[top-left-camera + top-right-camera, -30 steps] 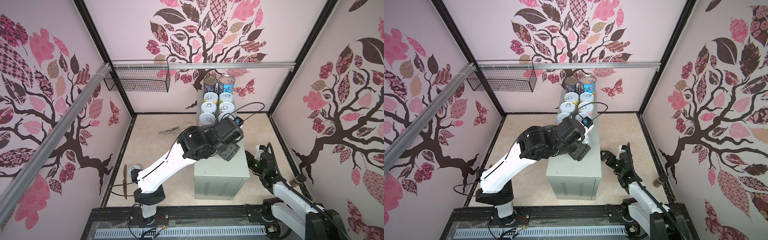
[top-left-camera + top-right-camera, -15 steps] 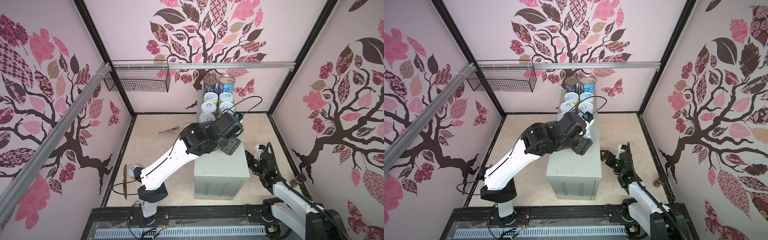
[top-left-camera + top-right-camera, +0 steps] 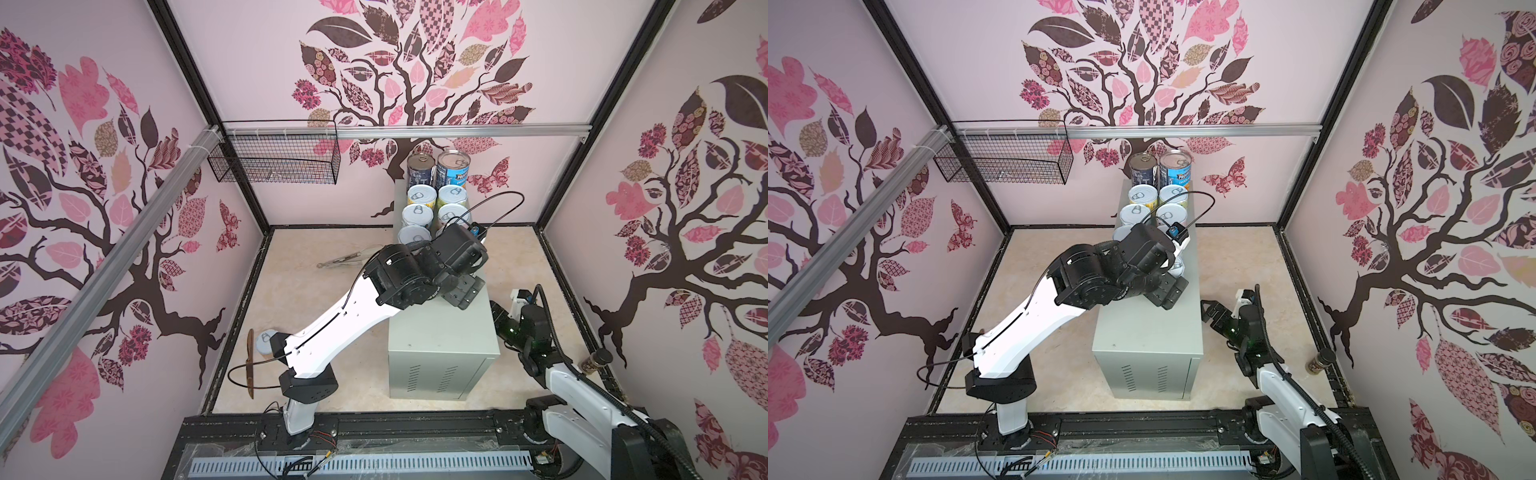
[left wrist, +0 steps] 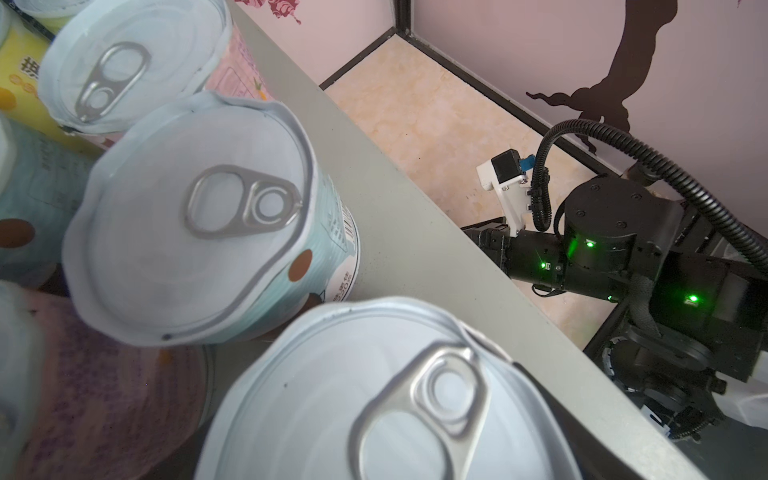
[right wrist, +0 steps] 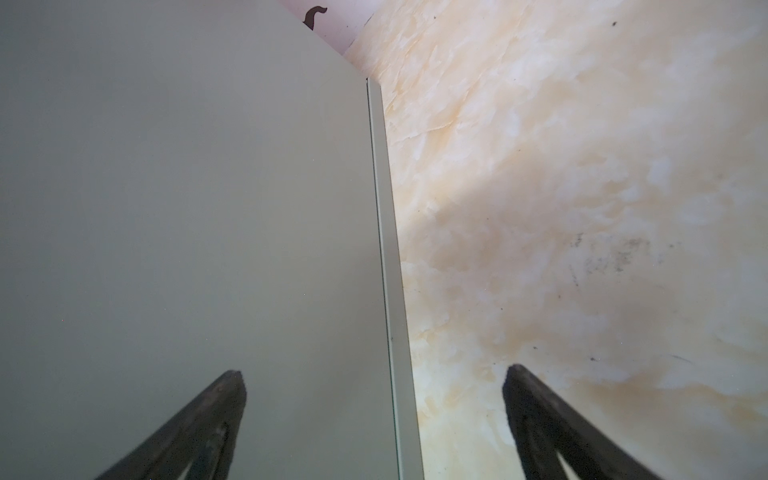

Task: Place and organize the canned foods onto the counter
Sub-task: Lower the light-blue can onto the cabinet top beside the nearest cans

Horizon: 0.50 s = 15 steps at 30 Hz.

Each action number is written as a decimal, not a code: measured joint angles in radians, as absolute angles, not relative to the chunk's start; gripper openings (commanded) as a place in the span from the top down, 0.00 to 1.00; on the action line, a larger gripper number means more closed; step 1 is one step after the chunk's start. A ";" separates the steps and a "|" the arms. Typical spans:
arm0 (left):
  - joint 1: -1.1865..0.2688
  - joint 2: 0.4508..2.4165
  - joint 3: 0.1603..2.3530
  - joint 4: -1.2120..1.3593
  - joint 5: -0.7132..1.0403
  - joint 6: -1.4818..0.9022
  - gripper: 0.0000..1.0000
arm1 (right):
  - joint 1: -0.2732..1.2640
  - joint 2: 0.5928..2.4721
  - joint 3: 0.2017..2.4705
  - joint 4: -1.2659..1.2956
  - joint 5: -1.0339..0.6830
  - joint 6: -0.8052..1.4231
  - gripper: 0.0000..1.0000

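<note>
Counter (image 3: 440,332) stands lengthwise at ctr of both top views (image 3: 1144,328), on the floor (image 3: 316,299), vent slots on its near end. Cans (image 3: 451,214) stand upright on its far half, two abreast. Navy can (image 3: 419,171) and blue can (image 3: 454,168) are side by side at the far end, upper ctr of frame. In front of them come short cans (image 3: 417,214) w/ pale pull-tab lids, packed close in pairs.

L arm (image 3: 340,324) reaches from lower left up across the counter. L gripper (image 3: 462,291) hangs over the near end of the can rows, toward the counter's right edge, and covers the nearest ones. In a top view one more lid (image 3: 1177,268) peeks out just beside it. L wrist view looks down on lids: nearest can (image 4: 353,395) very close, teal can (image 4: 187,249) just beyond it along the counter's edge, purple can (image 4: 104,395) beside them. Dark fingers show at the bottom there, one on each side of the nearest can, but from above the gripper's own body hides them, so can't tell if they hold anything.

R gripper (image 3: 1210,311) sits low beside the counter's right wall, right of ctr, spread wide w/ nothing btwn. R wrist view (image 5: 374,371) shows two dark fingers (image 5: 224,399) well apart, one before the counter wall, the other over floor.

Basket (image 3: 274,162) hangs upper left. Tongs (image 3: 345,262) lie on the floor left of the counter. Small jar (image 3: 594,360) stands by the right wall.
</note>
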<state>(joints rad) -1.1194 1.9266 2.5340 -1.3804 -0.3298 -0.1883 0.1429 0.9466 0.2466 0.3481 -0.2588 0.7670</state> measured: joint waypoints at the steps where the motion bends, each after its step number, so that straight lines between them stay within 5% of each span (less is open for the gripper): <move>1: -1.119 1.927 2.534 -1.379 -0.330 -0.187 0.11 | 0.143 0.946 0.247 0.348 -0.259 0.767 0.00; 15: -1.135 1.890 2.534 -1.360 -0.353 -0.183 0.02 | 0.143 0.907 0.247 0.316 -0.254 0.760 0.00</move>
<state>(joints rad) -1.1351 1.8896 2.5340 -1.3602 -0.3534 -0.1833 0.1429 0.9073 0.2474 0.3164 -0.2543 0.7601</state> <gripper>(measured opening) 0.979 0.998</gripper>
